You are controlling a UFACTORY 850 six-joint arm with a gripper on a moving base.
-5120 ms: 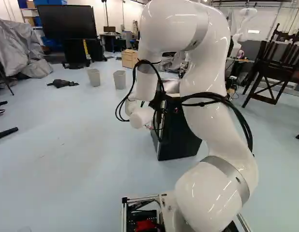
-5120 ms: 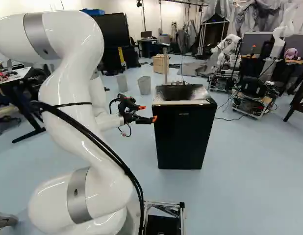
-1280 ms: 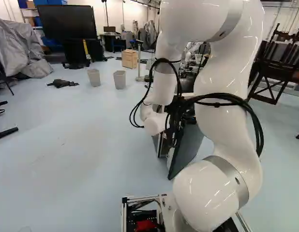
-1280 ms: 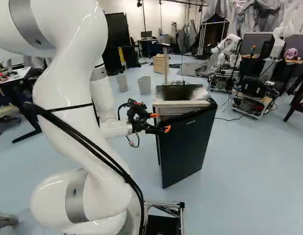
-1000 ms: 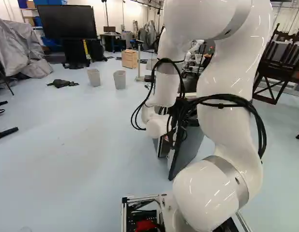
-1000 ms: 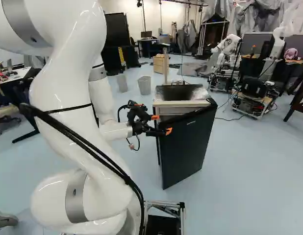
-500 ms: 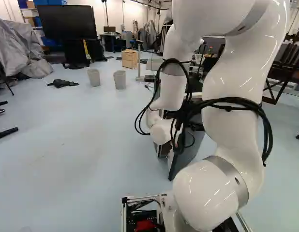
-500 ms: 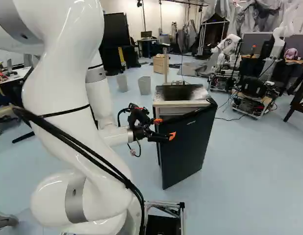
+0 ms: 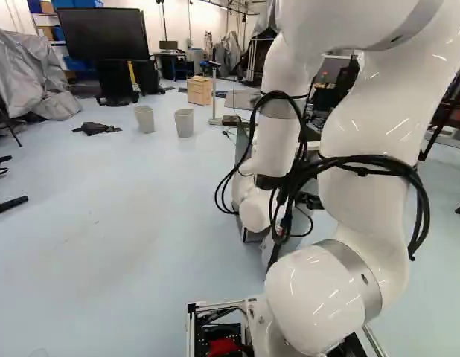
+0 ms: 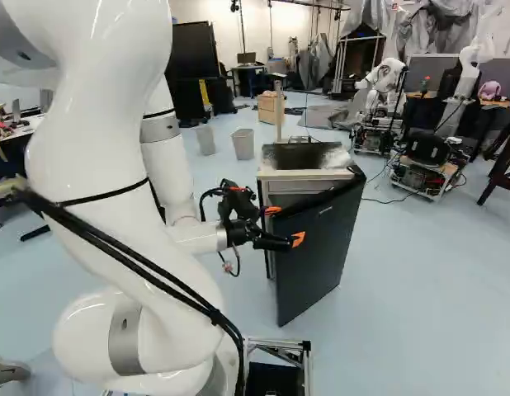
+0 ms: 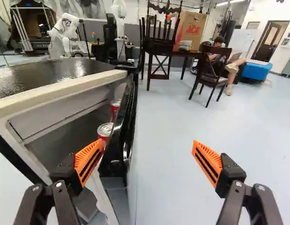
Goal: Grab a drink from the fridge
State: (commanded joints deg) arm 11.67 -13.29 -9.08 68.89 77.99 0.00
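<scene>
Drink, as nearer red can [image 11: 105, 128] and farther red can [image 11: 115, 104]: stood upright beside the inner face of the fridge door [image 10: 321, 260], the nearer partly hidden behind an orange pad [image 11: 88, 153]. Tool [image 10: 285, 224]: stood spread wide astride the edge of the fridge door, with one finger on its inner side and the other well apart from its outer face. Dark chair [image 11: 214, 80]: stood well beyond the fridge door.

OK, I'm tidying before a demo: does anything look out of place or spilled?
A dark, crumpled thing lies loose on the floor near the grey bins; I can't tell what it is. The fridge door stands ajar, which fits the task. I see no spill.
</scene>
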